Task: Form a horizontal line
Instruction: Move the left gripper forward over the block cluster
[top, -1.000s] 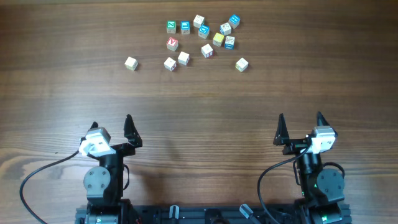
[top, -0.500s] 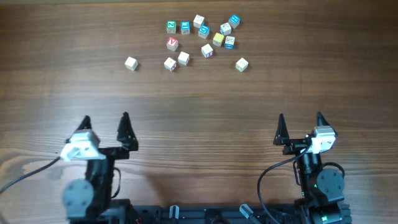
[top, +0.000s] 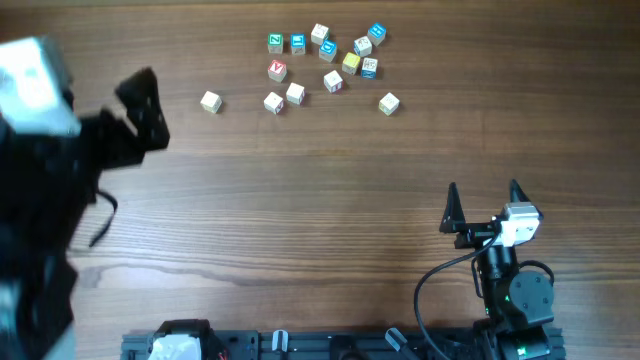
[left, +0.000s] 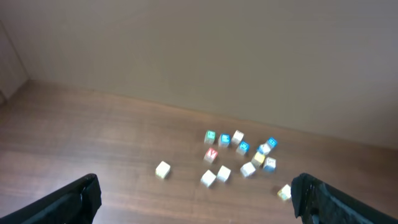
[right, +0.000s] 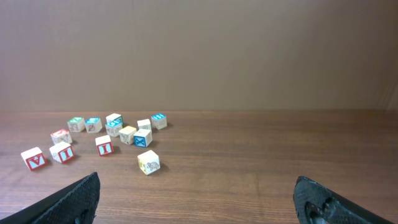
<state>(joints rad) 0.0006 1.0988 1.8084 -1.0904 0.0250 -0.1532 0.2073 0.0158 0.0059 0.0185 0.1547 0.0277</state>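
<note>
1. Brown wood-grain table (top: 320, 200) fills my overhead feed, and a plain beige wall (right: 199, 50) rises behind its far edge on both wrist feeds.
2. My left gripper (left: 198, 202) hangs close under the overhead lens, blurred, well left of the yellow cube (top: 351, 62). Its jaws are spread wide and hold nothing.
3. My right gripper (top: 483, 198) sits well nearer me than the yellow cube, off to its right, fingers wide apart and empty.
4. The letter cubes (top: 328, 51) lie scattered around the yellow cube, none edge to edge, so the horizontal line is not yet formed.
5. The lone cream cube (top: 210, 102) lies farthest left of the yellow cube. The cream pair (top: 295, 93) sits between them, and another cream cube (top: 388, 103) lies just right and nearer me.
</note>
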